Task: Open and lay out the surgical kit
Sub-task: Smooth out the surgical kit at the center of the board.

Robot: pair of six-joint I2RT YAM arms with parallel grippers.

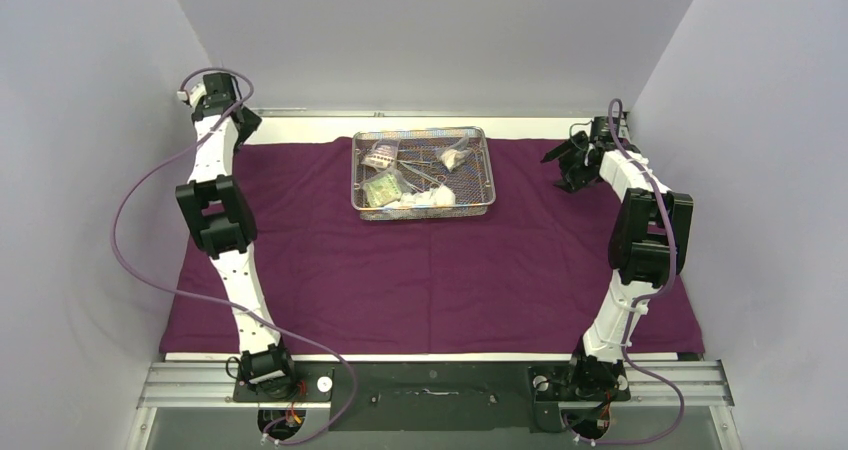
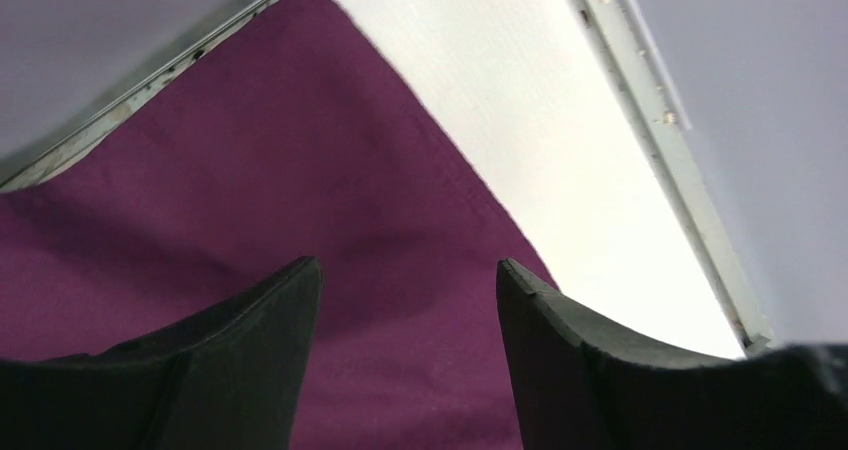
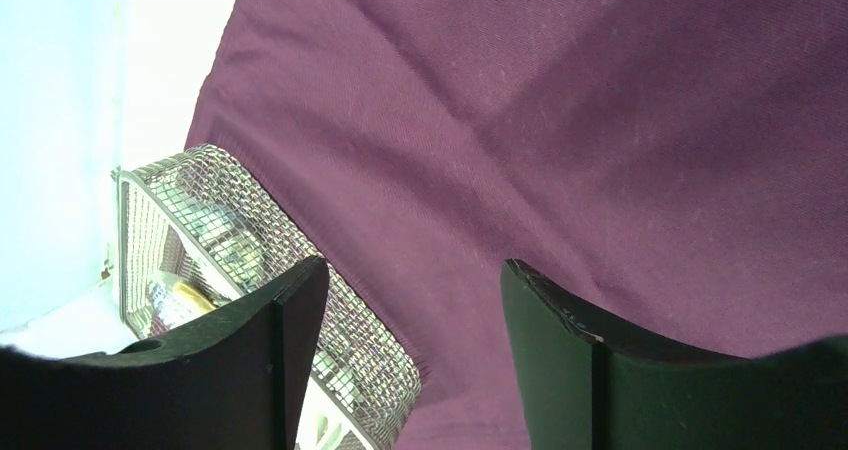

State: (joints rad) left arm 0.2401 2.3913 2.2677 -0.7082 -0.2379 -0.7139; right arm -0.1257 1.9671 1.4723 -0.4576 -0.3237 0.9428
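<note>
The dark purple cloth wrap (image 1: 420,270) lies spread flat over the table. On its far middle stands the silver wire-mesh tray (image 1: 484,170), holding clear packets (image 1: 381,156), white gauze wads (image 1: 432,198) and steel forceps (image 1: 425,168). My left gripper (image 1: 243,128) hangs open above the cloth's far left corner (image 2: 250,170), with nothing between its fingers (image 2: 408,265). My right gripper (image 1: 562,170) is open over the cloth (image 3: 550,120) to the right of the tray (image 3: 220,210), and it too is empty (image 3: 415,265).
Bare white tabletop (image 2: 560,120) runs behind the cloth up to a metal rail at the back wall (image 2: 650,100). Grey walls close in on the left, right and back. The arm bases (image 1: 420,385) sit on a black plate at the near edge.
</note>
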